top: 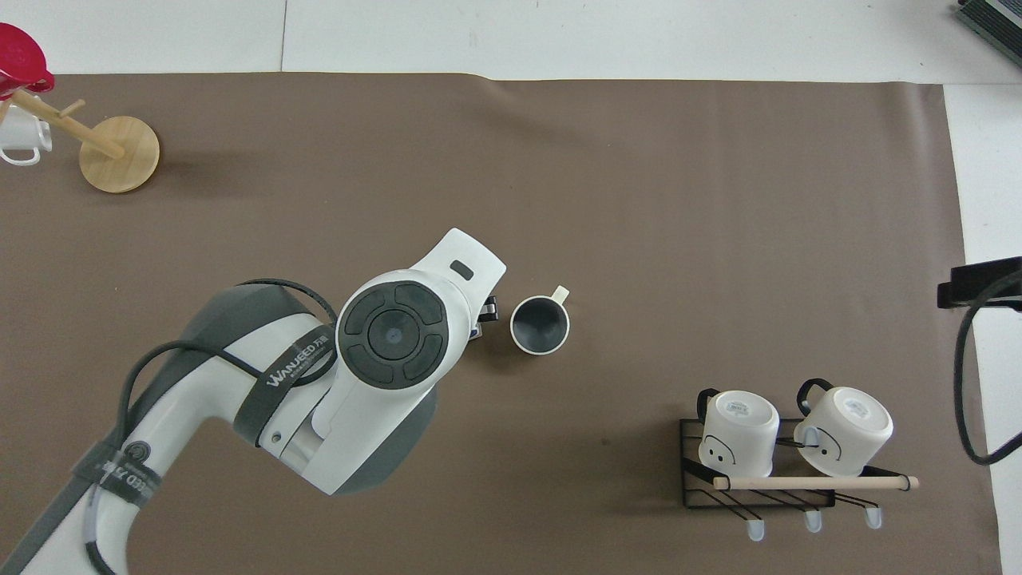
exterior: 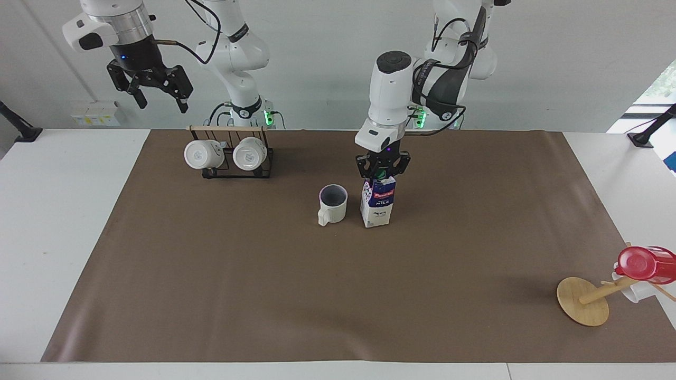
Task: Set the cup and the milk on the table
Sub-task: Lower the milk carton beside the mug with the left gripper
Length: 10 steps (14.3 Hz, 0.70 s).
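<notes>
1. We take the cup (exterior: 333, 203) as our landmark: a small cream mug standing upright on the brown mat (exterior: 264, 274) that covers the table (exterior: 58, 221), its handle turned away from the robots.
2. The milk (exterior: 377, 202) stands upright just beside the cup, toward the left arm's end of the table, apart from it. We judge both are already set down where the task wants them.
3. The left gripper (exterior: 382, 168) sits at the carton's green cap. We cannot tell whether its fingers grip the cap or have let go.
4. The right gripper (exterior: 157, 94) hangs high off to the side of the mug rack (exterior: 232, 158), which is nearer to the robots than the cup; its fingers are spread wide and hold nothing, and that arm waits.
5. A wooden stand (exterior: 586, 301) with a red mug and a white mug lies well apart from the cup, at the left arm's end.
</notes>
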Motion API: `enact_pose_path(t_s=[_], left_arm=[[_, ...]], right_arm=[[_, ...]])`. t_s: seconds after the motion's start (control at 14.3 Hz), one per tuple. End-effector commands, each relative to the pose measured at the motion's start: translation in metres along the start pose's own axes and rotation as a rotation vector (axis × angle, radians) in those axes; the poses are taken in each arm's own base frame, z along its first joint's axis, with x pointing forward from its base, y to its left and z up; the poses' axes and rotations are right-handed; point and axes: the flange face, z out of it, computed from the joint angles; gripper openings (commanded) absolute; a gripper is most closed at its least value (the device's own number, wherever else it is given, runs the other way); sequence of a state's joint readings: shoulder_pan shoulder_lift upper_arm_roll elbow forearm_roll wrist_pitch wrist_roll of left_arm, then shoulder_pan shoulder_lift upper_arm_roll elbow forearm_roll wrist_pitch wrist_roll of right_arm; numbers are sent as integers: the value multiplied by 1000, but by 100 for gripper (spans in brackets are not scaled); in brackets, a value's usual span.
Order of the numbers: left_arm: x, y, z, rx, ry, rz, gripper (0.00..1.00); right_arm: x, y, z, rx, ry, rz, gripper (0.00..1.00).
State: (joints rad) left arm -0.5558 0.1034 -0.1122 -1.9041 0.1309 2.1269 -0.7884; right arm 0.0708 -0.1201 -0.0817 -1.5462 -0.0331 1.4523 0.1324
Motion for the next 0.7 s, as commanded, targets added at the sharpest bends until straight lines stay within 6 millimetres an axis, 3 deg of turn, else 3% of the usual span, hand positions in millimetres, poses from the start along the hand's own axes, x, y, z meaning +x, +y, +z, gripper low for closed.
enact_pose_path(t_s=[0.0, 0.28, 0.42, 0.63], left_arm=[[-5, 4, 2, 10, 19, 16, 75], [-9, 8, -1, 12, 16, 24, 99], [-8, 9, -6, 15, 12, 23, 100], [-1, 4, -31, 20, 3, 4, 100]], right_arm=[[-4, 5, -1, 23, -3, -16, 100], [-5, 4, -1, 23, -3, -17, 100], [-4, 5, -1, 23, -3, -16, 100], [-4, 5, -1, 23, -3, -16, 100]])
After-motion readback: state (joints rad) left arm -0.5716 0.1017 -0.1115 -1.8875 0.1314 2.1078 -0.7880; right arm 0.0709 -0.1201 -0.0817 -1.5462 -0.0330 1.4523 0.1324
